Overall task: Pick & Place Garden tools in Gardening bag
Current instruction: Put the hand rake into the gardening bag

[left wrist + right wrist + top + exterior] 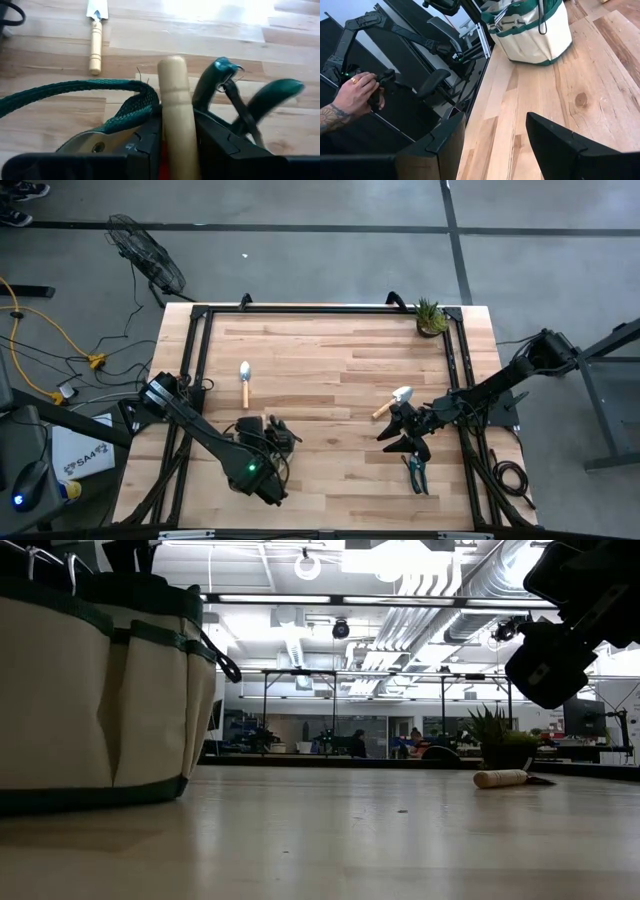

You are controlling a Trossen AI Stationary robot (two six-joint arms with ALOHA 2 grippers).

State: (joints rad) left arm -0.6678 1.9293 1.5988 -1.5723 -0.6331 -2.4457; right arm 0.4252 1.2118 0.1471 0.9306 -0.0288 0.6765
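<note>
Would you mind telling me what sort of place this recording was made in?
Probably a robotics lab or workshop in an open industrial hall: exposed ceiling ducts, a wooden table framed by black rails, and a floor fan with loose cables nearby.

Bright indoor light, mostly even, with some glare and close-up blur.

From above, evenly lit table (330,380) with soft, short shadows under the arms and beside the trowel (245,382). At table height, harsh white ceiling lights (400,560) blown out, sheen along the tabletop, dark underexposed bag (100,690) in front, hazy room behind. On the left wrist, washed-out glare patch across the far boards, blurred wooden handle (177,120) and green pruner grips (250,100) close up. On the right wrist, blurred dark fingers (560,145) in front, sharp grain farther off, stretched, tilted edges.
</note>
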